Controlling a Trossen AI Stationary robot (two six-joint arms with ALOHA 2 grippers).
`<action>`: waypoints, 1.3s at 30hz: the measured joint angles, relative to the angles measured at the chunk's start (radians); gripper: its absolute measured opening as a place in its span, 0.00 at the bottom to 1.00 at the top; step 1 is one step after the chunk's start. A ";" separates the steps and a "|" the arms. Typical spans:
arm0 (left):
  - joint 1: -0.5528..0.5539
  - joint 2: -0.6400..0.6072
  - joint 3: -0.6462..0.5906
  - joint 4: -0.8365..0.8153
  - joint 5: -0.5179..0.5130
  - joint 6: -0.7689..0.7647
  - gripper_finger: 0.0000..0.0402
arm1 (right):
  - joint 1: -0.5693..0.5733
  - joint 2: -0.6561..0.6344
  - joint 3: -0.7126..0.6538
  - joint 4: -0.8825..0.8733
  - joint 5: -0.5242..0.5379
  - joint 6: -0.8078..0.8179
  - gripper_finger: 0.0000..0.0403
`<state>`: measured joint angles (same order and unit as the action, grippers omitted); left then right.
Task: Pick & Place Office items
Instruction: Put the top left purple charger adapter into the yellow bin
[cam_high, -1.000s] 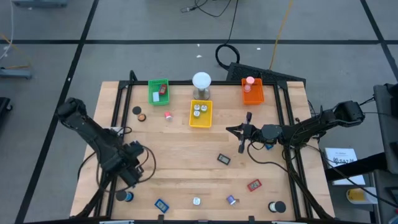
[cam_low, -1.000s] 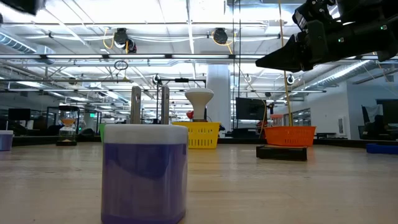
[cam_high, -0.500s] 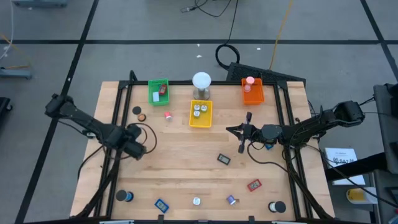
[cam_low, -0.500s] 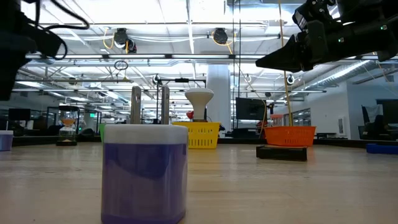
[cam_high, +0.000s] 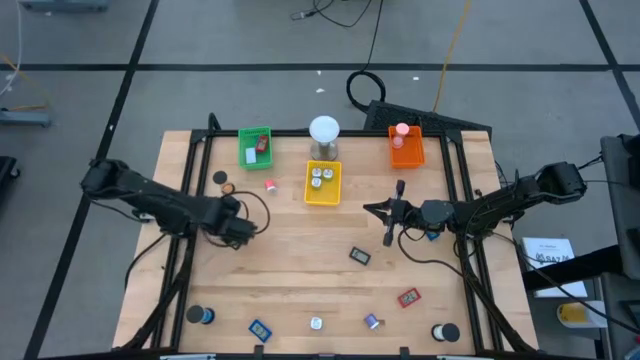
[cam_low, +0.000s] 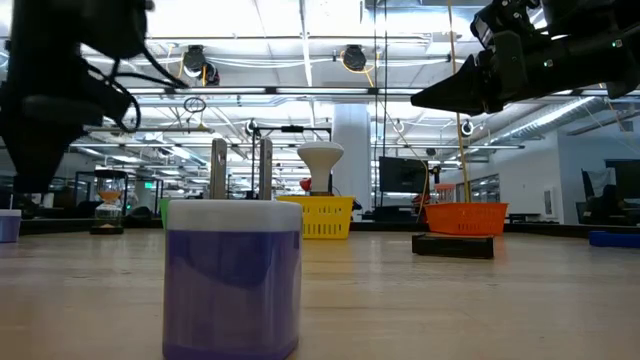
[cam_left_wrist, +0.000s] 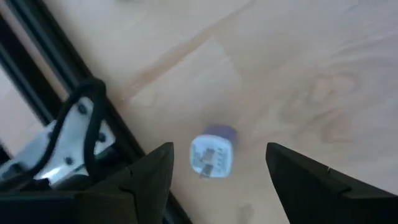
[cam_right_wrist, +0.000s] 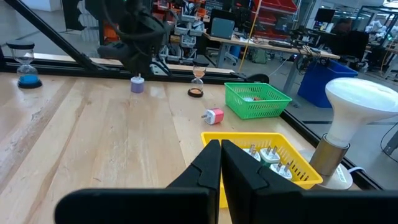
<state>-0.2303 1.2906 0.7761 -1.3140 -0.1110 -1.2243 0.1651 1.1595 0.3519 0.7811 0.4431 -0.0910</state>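
- The office items lie scattered: a purple-and-white plug piece (cam_high: 371, 321) sits near the table's front edge, at about 5 o'clock from the table centre, with a red piece (cam_high: 407, 297) and a dark piece (cam_high: 359, 256) close by; the same kind of plug shows under the left wrist (cam_left_wrist: 212, 154).
- The left gripper (cam_high: 243, 228) has its fingers (cam_left_wrist: 146, 180) spread wide, holding nothing and touching nothing (the plug lies on the wood between them, well below).
- The right gripper (cam_high: 385, 211) has its fingers pressed together, empty, hovering at 3 o'clock of the centre.
- The high view and the right wrist view show the contents of the yellow tray (cam_right_wrist: 298, 163); the low view shows a purple cylinder (cam_low: 232, 275) large in front.
- Since a second ago the left arm has swung from the front-left corner toward 9 o'clock, and its fingers have opened wider.
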 joint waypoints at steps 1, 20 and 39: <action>0.018 0.016 0.000 0.000 -0.001 0.016 0.64 | 0.000 0.000 0.000 0.000 0.000 0.000 0.01; 0.030 0.241 0.000 0.059 0.101 0.117 0.64 | 0.000 0.000 0.000 0.000 0.000 0.000 0.01; -0.132 0.261 0.021 0.141 0.193 0.114 0.42 | 0.000 0.000 0.000 0.000 0.000 0.000 0.01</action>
<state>-0.3628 1.5517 0.7969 -1.1727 0.0816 -1.1103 0.1650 1.1595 0.3519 0.7811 0.4431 -0.0910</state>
